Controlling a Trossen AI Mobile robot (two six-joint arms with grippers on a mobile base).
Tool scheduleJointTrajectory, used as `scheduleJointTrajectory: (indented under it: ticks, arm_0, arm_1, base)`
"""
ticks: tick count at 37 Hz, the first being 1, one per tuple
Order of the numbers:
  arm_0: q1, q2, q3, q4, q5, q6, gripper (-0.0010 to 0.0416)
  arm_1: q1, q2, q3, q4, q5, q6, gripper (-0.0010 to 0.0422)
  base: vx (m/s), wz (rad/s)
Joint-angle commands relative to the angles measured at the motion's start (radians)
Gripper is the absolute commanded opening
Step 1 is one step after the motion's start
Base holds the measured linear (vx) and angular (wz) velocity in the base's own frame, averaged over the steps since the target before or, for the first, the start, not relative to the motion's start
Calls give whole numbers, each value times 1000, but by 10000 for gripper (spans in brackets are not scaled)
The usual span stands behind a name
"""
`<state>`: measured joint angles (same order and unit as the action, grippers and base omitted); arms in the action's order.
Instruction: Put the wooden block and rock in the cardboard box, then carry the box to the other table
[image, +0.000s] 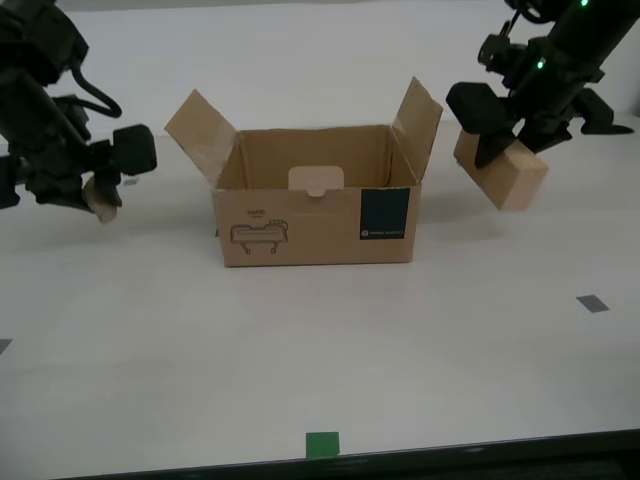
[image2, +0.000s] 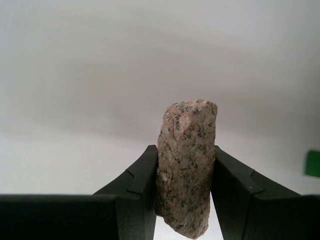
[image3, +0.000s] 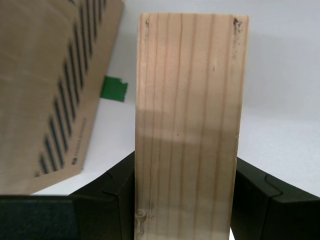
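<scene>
The cardboard box (image: 318, 215) stands open in the middle of the pale table, both side flaps raised. In the exterior view's right, my first gripper (image: 500, 140) is shut on the wooden block (image: 505, 172), which hangs tilted above the table just beyond the box's flap. The first wrist view shows the wooden block (image3: 190, 125) clamped between both fingers, with a box flap (image3: 50, 90) beside it. In the exterior view's left, my second gripper (image: 105, 185) is shut on the rock (image: 102, 200). The rock (image2: 186, 165) stands upright between the fingers. The other table is out of view.
A green tape square (image: 322, 445) lies near the table's front edge in the exterior view, and a grey tape mark (image: 592, 303) sits at that view's right. A small pale flap shows inside the box.
</scene>
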<state>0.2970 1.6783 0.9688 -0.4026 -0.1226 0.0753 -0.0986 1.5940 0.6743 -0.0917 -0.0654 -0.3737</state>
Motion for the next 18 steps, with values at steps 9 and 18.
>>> scheduleJointTrajectory:
  ticks: [9,18]
  arm_0:
    - [0,-201,8,-40,21,11,-1]
    - [0,-293,83,-101,19,12,-1]
  arm_1:
    - [-1,-309,23,-73,14,109,-1]
    - [-1,-438,120,-174,139,179,-1]
  base:
    - [0,0]
    - [0,0]
